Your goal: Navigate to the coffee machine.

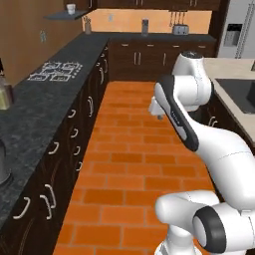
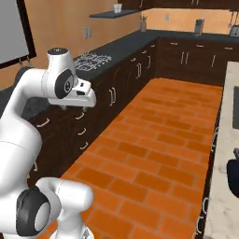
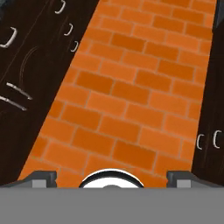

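While my two-finger gripper (image 3: 111,178) hangs empty, dark tips wide apart over the orange brick floor (image 3: 127,96), I am mid-drive. My target, the tall narrow grey-silver coffee machine (image 1: 145,26), stands top centre of the left base view on the far dark counter (image 1: 149,37); next I judge I must roll straight ahead.

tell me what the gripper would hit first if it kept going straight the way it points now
Probably the orange brick floor. In the hand view the gripper, fingers wide apart, looks down the aisle between the dark cabinets, with nothing in between, though how far off the floor is cannot be told.
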Controlling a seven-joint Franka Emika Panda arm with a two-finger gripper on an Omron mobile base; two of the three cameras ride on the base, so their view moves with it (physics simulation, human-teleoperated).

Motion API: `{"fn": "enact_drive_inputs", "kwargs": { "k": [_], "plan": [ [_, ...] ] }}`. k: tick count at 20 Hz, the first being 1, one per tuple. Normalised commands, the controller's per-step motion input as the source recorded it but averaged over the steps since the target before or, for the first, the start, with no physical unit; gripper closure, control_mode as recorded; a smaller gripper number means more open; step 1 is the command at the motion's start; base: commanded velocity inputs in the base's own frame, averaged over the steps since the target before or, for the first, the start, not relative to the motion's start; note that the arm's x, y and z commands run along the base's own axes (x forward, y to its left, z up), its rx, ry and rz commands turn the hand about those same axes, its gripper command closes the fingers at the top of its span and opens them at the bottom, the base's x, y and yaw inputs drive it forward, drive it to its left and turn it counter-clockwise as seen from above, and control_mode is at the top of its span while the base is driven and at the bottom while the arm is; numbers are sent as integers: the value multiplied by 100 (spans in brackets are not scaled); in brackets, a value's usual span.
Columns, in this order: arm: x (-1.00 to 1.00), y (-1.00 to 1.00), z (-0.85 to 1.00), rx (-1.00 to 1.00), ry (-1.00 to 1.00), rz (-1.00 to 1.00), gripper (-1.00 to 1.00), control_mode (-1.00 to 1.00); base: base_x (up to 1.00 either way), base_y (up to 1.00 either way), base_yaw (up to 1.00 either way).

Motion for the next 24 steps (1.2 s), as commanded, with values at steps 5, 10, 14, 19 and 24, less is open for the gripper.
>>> {"fn": "enact_drive_inputs", "kwargs": {
  "k": [5,10,14,19,24],
  "plan": [
    [0,0,0,0,0,0,-100,100,100,13,-39],
    [0,0,0,0,0,0,-100,100,100,70,-40],
    [0,0,0,0,0,0,-100,100,100,83,-25],
    [0,0,0,0,0,0,-100,100,100,-7,7],
    [0,0,0,0,0,0,-100,100,100,-40,10]
  ]
}}
